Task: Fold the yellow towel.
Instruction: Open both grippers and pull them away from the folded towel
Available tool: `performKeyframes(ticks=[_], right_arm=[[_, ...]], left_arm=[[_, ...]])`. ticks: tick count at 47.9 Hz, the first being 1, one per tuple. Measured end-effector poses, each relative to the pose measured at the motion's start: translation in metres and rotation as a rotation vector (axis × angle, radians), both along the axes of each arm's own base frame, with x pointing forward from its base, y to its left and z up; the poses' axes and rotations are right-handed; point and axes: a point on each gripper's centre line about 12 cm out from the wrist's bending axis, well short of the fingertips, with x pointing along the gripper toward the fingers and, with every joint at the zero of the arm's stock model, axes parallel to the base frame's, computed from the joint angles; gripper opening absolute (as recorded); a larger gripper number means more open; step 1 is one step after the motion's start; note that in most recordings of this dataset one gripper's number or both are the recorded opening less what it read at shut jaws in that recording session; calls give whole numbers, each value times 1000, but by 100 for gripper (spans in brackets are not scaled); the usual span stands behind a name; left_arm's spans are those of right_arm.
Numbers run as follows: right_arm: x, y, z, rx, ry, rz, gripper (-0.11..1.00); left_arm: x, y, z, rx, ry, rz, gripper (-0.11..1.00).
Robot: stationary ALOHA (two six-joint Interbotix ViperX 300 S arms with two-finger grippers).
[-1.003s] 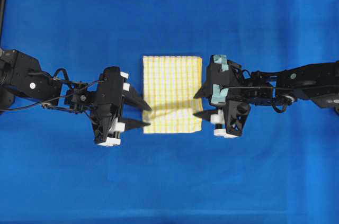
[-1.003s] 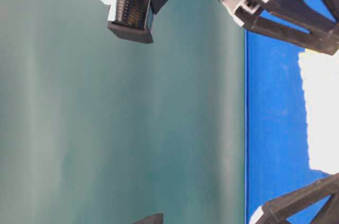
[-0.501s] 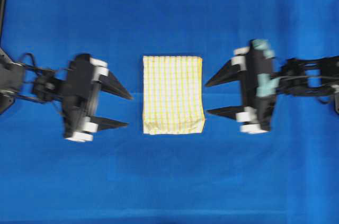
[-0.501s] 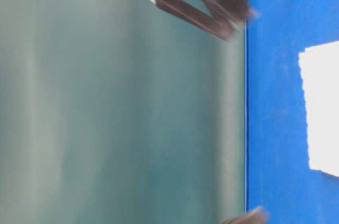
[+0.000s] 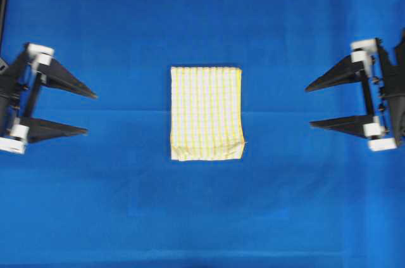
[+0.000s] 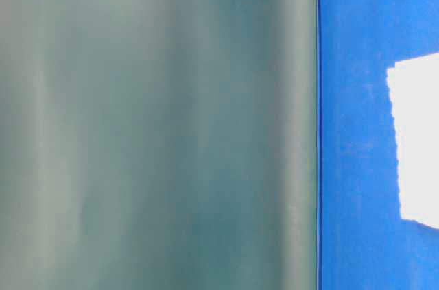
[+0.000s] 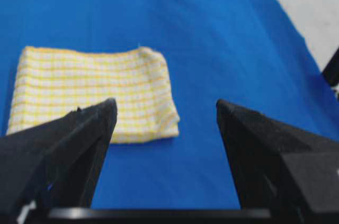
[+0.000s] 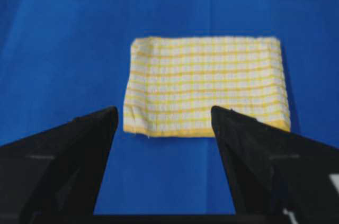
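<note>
Yellow towel [image 5: 206, 113], frame centre: white, fine yellow stripes; blue cloth [image 5: 202, 14] all around; grippers black.

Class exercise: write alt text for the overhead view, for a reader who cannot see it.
A folded yellow towel lies flat in the middle of a blue cloth. An open left pincer and an open right pincer sit at the two side edges of the view, pointing inward at the towel, well apart from it and empty.

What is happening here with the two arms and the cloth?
The yellow towel lies folded into a compact rectangle in the middle of the blue surface. Nothing is touching it. The left gripper and the right gripper are both open and empty, far out at opposite sides, with their fingers pointing at the towel. The folding looks finished.
</note>
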Motion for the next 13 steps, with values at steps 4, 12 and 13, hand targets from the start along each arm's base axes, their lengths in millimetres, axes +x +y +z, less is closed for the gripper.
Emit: performKeyframes(ticks=[4, 12, 13], right_arm=[[-11, -2, 0, -2, -16, 0, 72], [-30, -3, -6, -4, -23, 6, 72], [-32, -3, -8, -4, -23, 6, 72]], left_arm=[[-10, 2, 2, -3, -21, -2, 69], [-26, 4, 0, -5, -24, -7, 69], [-28, 4, -1, -5, -24, -7, 69]])
